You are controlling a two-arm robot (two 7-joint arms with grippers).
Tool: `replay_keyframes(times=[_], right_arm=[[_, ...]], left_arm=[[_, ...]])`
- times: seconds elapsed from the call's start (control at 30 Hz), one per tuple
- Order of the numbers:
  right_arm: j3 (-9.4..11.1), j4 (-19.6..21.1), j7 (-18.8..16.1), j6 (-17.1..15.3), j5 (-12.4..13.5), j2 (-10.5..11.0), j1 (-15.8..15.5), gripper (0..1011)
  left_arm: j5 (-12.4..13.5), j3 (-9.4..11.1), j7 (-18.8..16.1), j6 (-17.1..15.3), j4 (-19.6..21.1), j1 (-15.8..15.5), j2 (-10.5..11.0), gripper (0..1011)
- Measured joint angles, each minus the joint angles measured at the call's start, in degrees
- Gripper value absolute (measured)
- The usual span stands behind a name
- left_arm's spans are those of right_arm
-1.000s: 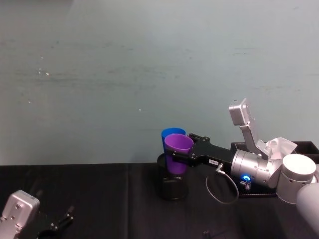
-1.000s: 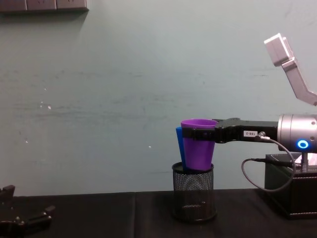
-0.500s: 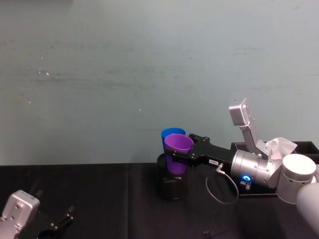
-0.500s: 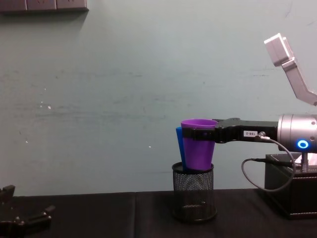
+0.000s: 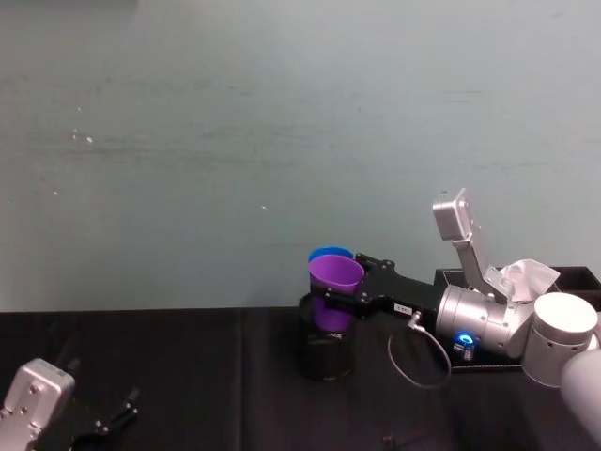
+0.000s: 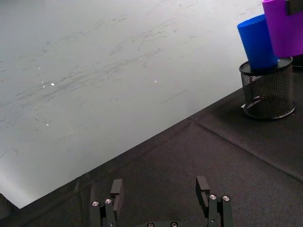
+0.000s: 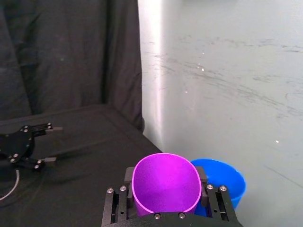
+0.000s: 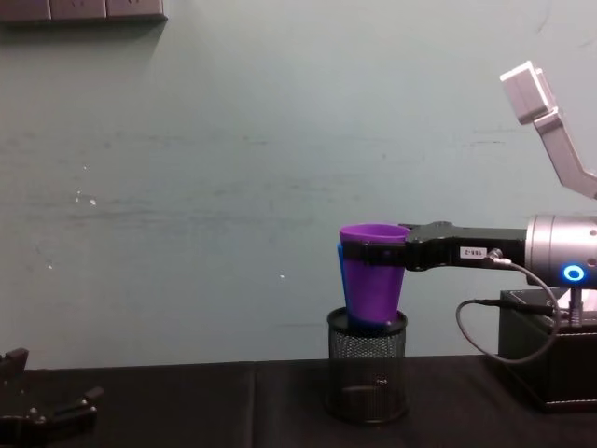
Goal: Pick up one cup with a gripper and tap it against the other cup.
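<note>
The right pincer pinches the purple cup below its rim, just beside the blue cup, which leans in the mesh pen holder near the far edge of the tabletop. Whether the cups touch, one cannot tell. A too strong tap could tip the loose blue cup or push the light holder. The purple base could also catch on the mesh rim. The left pincer, spread, is at the near left corner. Black cloth covers the tabletop; behind stands a pale green, scratched wall.
</note>
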State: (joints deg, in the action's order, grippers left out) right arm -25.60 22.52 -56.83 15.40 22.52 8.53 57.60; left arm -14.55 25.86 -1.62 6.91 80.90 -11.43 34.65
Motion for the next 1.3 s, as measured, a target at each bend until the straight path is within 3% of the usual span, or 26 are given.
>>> replay_keyframes(times=[0.13, 0.33, 0.6, 1.07, 1.3], right_arm=[[0.06, 4.32, 0.4, -1.92, -0.36, 1.02, -2.09, 751], [-0.66, 14.62, 2.25, -6.64, -0.3, 4.0, -7.52, 751], [-1.17, 24.16, 4.14, -9.71, 0.96, 6.95, -12.91, 751], [-1.79, 40.8, 9.26, -13.36, 2.19, 12.94, -22.46, 751], [-2.05, 45.18, 10.77, -12.66, 2.73, 15.44, -26.63, 751]], left_arm=[[0.0, 0.0, 0.0, 0.0, 0.0, 0.0, 0.0, 1000], [0.0, 0.0, 0.0, 0.0, 0.0, 0.0, 0.0, 1000], [0.0, 0.0, 0.0, 0.0, 0.0, 0.0, 0.0, 1000], [0.0, 0.0, 0.0, 0.0, 0.0, 0.0, 0.0, 1000], [0.0, 0.0, 0.0, 0.0, 0.0, 0.0, 0.0, 1000]])
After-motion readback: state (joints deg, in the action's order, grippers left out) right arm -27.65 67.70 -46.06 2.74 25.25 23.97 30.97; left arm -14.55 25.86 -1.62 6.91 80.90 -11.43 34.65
